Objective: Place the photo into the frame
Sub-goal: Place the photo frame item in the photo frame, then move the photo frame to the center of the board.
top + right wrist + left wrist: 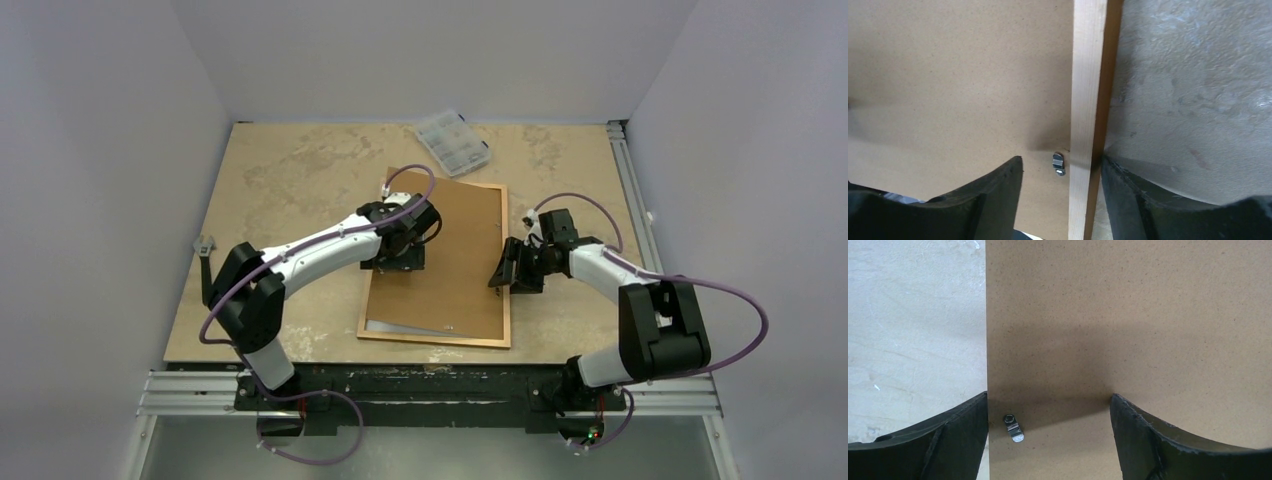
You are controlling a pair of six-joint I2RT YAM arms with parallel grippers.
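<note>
- Camera above: the frame (440,341) lies flat mid-table (300,180), a little right of centre. A brown backing board (455,250) lies on it, skewed, with its far-left corner out past the rail.
- Only from up here do I see a pale strip (400,326) inside the near-left corner, between board and near rail. I cannot tell whether that is the photo's white back or the pane, so I cannot place the photo for sure.
- A clear compartment box (455,142) sits at the far edge, just behind the frame.
- The left gripper (395,262) is over the board's left side and the right gripper (502,275) is at the frame's right rail.
- Left wrist: the jaws of the left gripper (1048,435) stand wide apart and straddle the board's (1128,330) left edge, with bare table (913,325) beyond. A small metal turn clip (1013,427) lies between the fingers (1168,440), too small to spot from above.
- Right wrist: the right gripper (1063,200) is spread, clamping nothing. The frame's pale wood rail (1088,90) runs between its fingers (983,200), the right-hand one close against the rail's outer edge. A second clip (1058,164) sits on the board (948,75) just beside the rail.
</note>
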